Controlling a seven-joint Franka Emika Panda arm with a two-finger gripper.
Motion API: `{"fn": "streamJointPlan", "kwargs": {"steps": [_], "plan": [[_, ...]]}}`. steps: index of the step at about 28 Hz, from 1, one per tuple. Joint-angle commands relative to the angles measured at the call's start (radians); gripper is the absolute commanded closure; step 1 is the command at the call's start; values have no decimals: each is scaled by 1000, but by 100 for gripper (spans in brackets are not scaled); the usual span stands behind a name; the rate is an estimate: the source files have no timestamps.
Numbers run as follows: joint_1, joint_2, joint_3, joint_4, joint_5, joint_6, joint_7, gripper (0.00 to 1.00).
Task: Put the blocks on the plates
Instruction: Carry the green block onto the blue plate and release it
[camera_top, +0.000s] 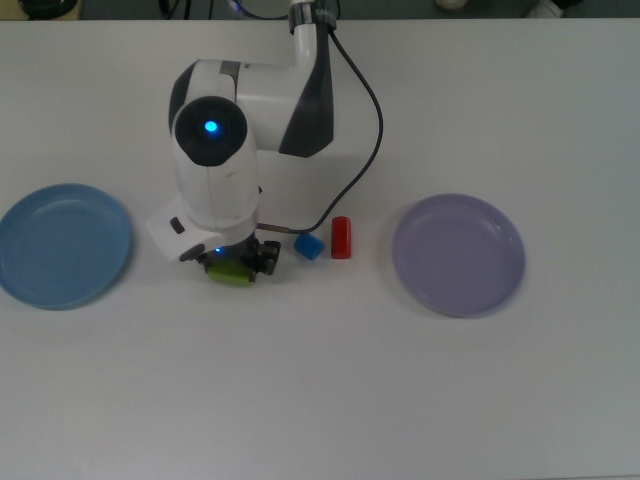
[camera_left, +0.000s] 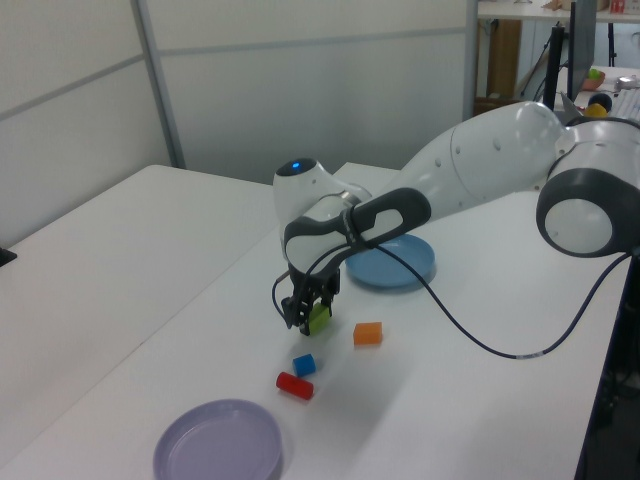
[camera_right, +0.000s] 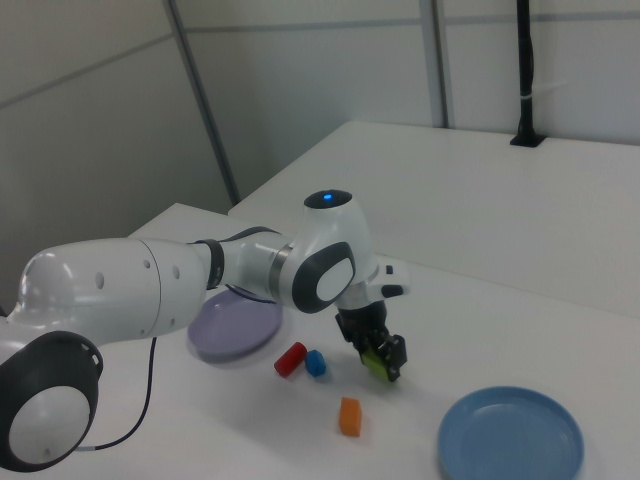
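Note:
My gripper (camera_top: 238, 262) is shut on the lime-green block (camera_top: 229, 274), holding it just above the table; the same block (camera_left: 319, 319) (camera_right: 374, 363) shows between the fingers in both side views. The blue block (camera_top: 308, 246) and the red block (camera_top: 341, 237) lie side by side on the table to the top view's right of the gripper. The orange block (camera_left: 368, 334) (camera_right: 349, 416) rests near the gripper; the arm hides it in the top view. Both plates hold nothing: the light blue plate (camera_top: 62, 245) at the top view's left and the lavender plate (camera_top: 458, 254) at the top view's right.
The arm's white body (camera_top: 250, 110) reaches in from the top view's upper edge, with a black cable (camera_top: 370, 130) looping beside it. White tabletop (camera_top: 320, 400) spreads below the blocks. Grey partition walls (camera_left: 300, 80) stand behind the table.

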Motion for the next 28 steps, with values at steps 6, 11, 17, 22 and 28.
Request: {"fn": "streamJointPlan", "kwargs": {"steps": [6, 11, 17, 22, 28], "plan": [[-146, -85, -10, 12, 21, -28, -17, 100], [-224, -85, -10, 12, 24, -28, -128, 100], [-319, -74, -6, 24, 21, -17, -255, 97], [-330, -59, -6, 23, 24, -17, -306, 84], [-330, -58, -3, 17, 42, -19, -315, 10]]}}
